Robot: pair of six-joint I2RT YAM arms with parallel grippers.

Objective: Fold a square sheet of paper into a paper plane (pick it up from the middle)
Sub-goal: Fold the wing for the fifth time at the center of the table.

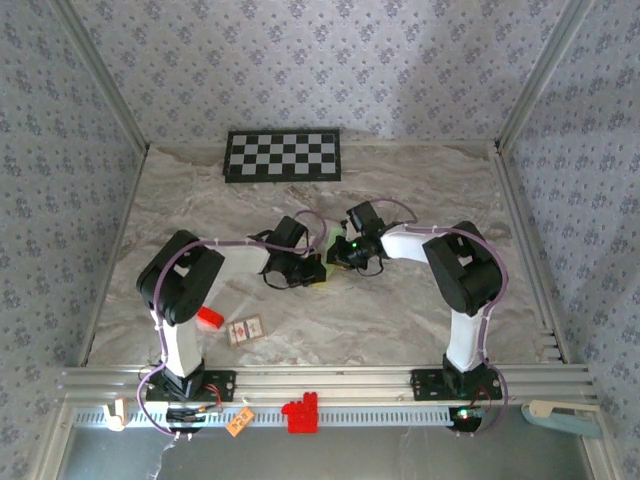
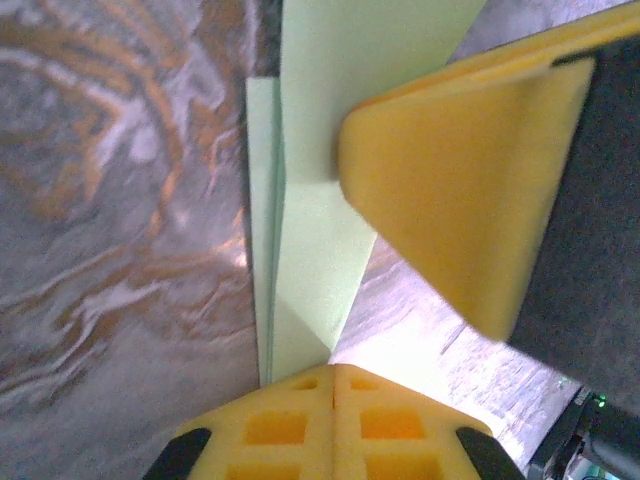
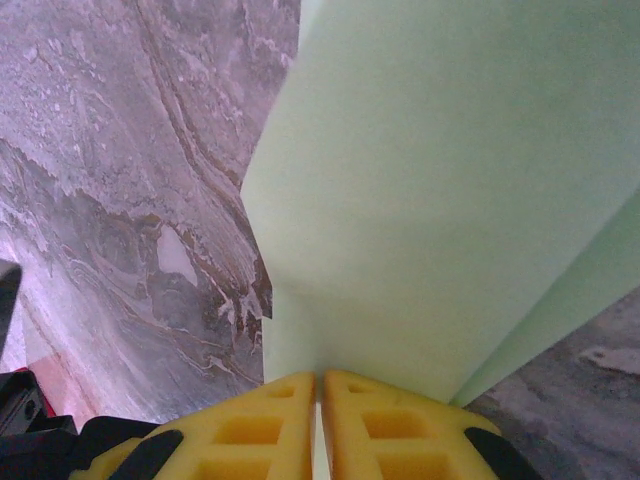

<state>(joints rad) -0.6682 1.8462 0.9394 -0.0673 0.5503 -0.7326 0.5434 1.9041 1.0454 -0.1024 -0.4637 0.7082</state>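
Mid-fold step, judging by the layers. The left gripper (image 2: 333, 372) is pinching shut on the thin pale green square sheet of paper (image 2: 320, 150), which is showing a lengthwise crease. The right gripper (image 3: 319, 378) is clamping the same sheet from the right. Both are meeting at the middle of the grey marbled table (image 1: 400, 320). The next move is probably calling for one claw anchoring while the other is sharpening the crease.

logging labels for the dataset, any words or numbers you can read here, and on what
No text here is legible.
Small card: some print, too small to read.
Orange tag: dark marks, too blurred to read.
Green paper: blank where it shows.
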